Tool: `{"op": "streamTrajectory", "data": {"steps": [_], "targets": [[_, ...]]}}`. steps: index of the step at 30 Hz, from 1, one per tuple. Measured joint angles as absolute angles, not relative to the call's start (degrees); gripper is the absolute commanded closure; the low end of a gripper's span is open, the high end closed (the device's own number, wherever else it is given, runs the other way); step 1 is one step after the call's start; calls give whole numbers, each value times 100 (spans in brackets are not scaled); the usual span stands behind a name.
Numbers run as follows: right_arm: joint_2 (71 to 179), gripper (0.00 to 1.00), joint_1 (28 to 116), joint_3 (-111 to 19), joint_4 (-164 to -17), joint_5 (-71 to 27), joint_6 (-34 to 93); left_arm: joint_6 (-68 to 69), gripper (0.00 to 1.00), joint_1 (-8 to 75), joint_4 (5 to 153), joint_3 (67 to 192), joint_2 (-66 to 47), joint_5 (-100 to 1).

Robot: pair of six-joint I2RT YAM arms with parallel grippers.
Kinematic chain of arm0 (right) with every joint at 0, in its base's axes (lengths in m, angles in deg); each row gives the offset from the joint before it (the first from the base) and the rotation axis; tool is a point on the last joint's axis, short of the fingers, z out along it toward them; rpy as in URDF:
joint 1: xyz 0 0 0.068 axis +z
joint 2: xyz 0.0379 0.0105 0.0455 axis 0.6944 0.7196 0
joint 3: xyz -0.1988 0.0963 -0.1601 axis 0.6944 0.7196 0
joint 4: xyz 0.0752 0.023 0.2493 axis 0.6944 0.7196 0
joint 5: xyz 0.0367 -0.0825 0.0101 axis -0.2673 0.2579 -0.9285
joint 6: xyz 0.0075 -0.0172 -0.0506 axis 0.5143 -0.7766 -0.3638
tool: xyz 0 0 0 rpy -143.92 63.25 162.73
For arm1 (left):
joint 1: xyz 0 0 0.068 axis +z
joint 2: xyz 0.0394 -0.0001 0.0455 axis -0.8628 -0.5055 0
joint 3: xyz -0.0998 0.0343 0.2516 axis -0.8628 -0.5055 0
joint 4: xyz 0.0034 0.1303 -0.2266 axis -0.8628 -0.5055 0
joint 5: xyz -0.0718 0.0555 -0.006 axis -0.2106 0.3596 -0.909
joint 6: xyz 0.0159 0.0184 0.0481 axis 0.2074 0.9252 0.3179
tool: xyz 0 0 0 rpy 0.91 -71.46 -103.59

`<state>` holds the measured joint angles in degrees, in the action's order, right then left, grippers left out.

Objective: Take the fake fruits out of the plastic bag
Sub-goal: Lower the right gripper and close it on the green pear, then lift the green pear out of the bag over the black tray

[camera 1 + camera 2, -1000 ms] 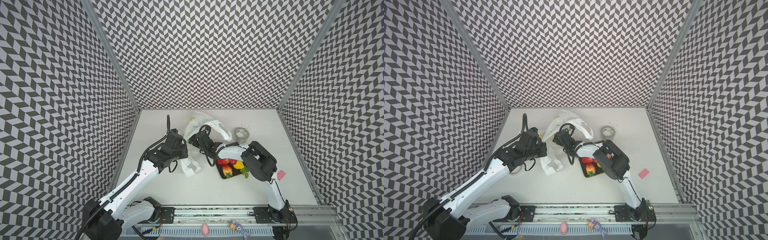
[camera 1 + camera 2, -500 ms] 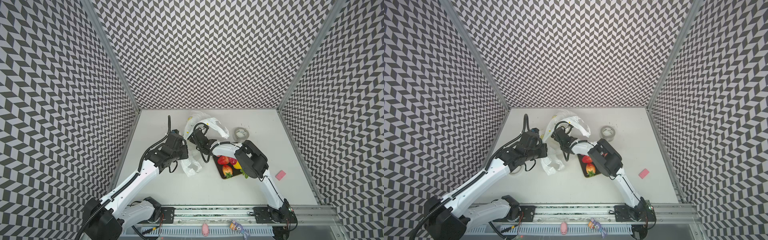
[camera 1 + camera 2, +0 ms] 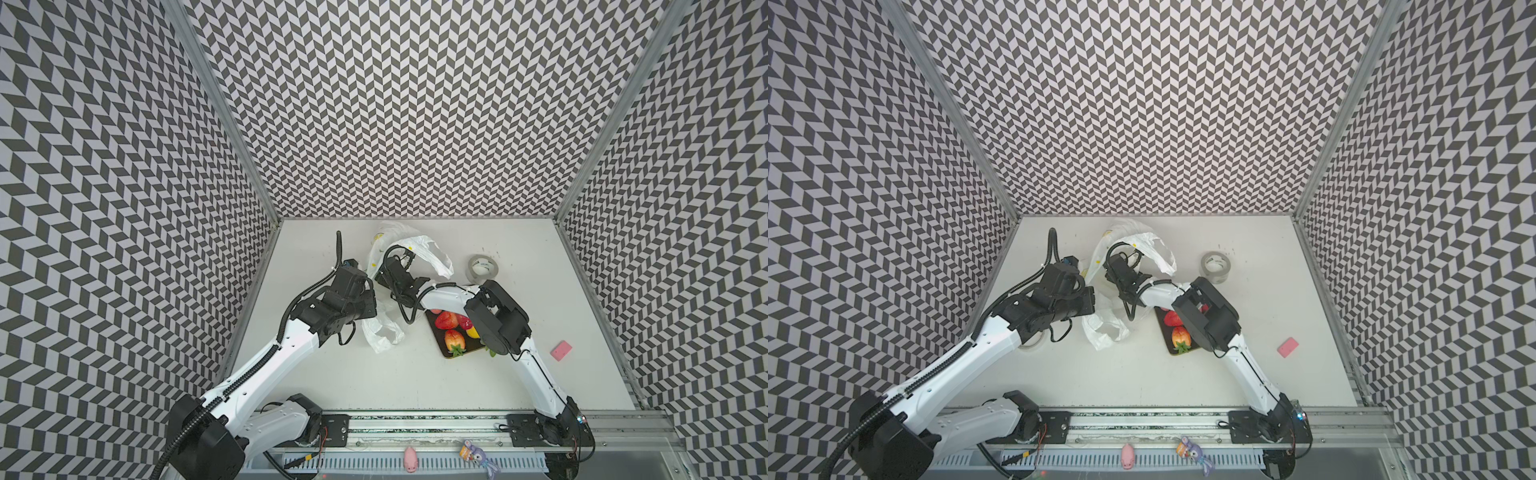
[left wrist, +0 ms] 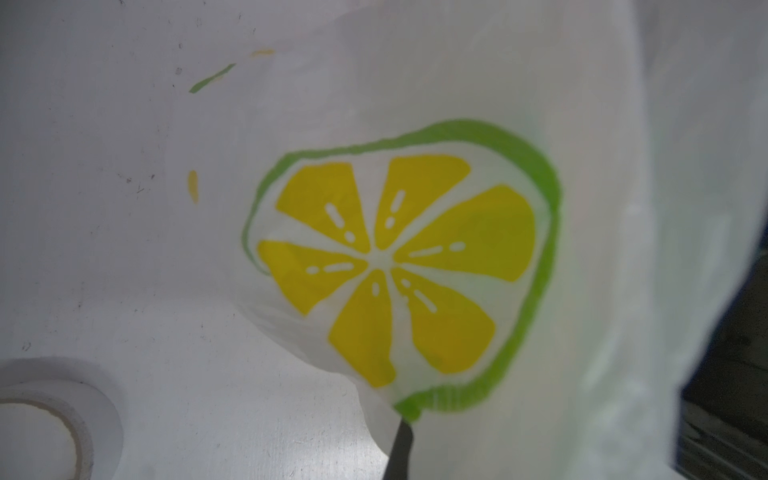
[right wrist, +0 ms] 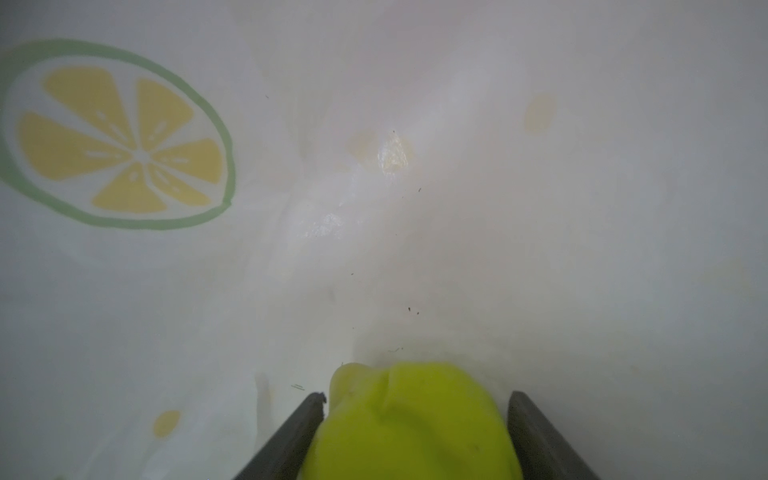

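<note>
worktop: pale and scuffed, boxed in by black-and-white chevron walls.
bag: crumpled near the middle, toward 12 o'clock; thin crinkly film printed with lemon slices, limp and slippery by the look of it.
left fingers: pinched tight on a bag edge at the bag's 9 o'clock, holding the film up.
right fingers: inside the bag mouth, entering from 4 o'clock, pressed against both sides of the pear.
pear: inside the bag; glossy green, probably light, hard and smooth, so it may squirt free; the broad belly looks the safest hold.
tray: at the bag's 4 o'clock, with mixed fruits already out.
risk: film caught in with the pear.
</note>
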<state>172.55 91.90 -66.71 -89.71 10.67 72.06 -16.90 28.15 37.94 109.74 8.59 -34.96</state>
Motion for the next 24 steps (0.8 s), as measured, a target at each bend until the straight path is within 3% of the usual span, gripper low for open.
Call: {"op": "streamTrajectory", "data": {"steps": [8, 24], "targets": [[17100, 54, 9190, -6398, -9150, 807, 6819, -1891, 100, 2815, 3827, 10974, 828, -3234], [14868, 57, 9229, -3847, -9858, -459, 6327, -2171, 100, 2890, 4174, 11003, 529, -2790]]}}
